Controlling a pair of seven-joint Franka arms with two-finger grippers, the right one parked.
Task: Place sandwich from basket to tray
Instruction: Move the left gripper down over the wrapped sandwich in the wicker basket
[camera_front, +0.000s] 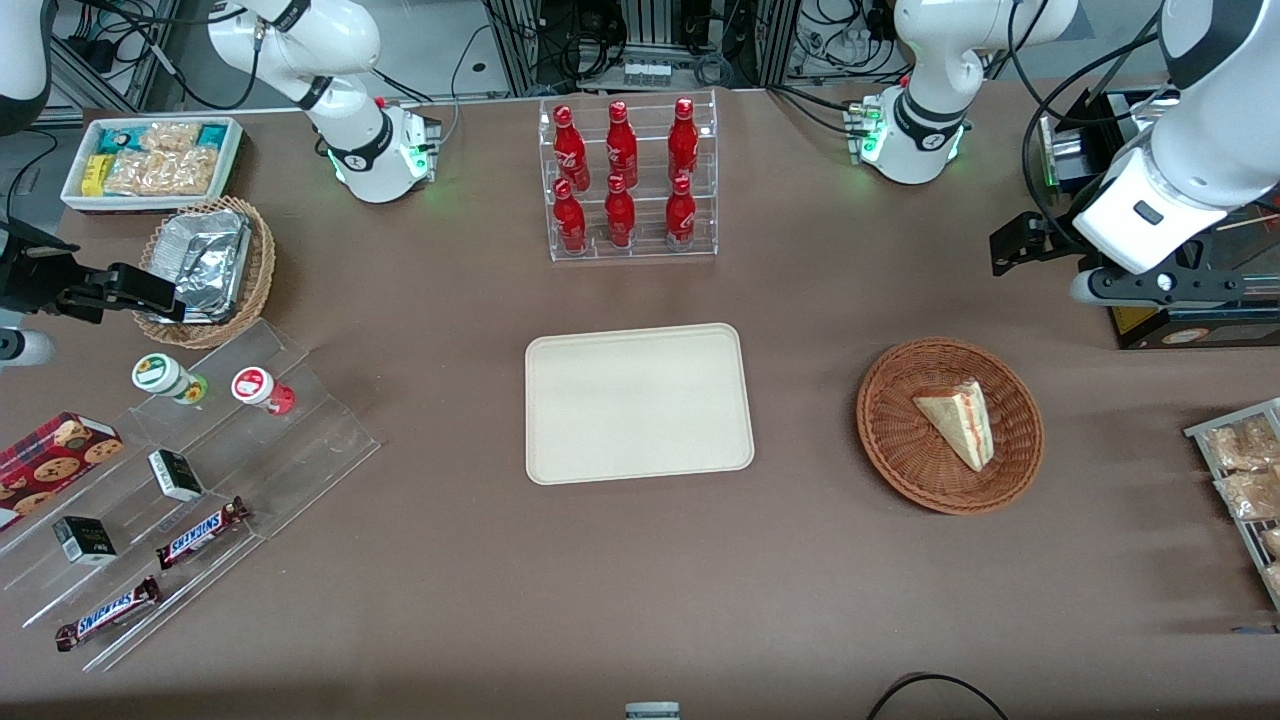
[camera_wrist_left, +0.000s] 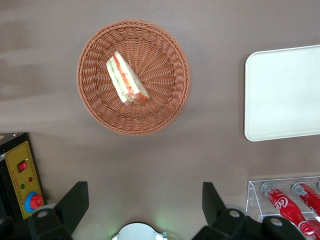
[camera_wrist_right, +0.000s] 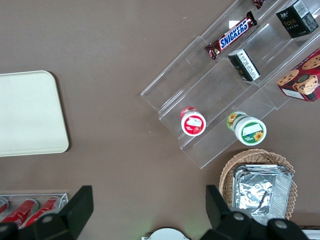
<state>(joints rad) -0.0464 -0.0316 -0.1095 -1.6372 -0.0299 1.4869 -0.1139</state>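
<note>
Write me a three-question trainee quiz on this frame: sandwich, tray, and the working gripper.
1. True or false: the sandwich already lies on the cream tray.
2. Multiple choice: the left gripper is (A) shut on the sandwich, (B) open, holding nothing, high above the table, farther from the front camera than the reddish-brown wicker basket, (C) resting on the tray.
3. Fill in: the clear rack farther from the front camera than the tray holds six red ____.

Key:
1. False; it lies in the basket, and the tray is bare.
2. B.
3. Cola bottles.
</note>
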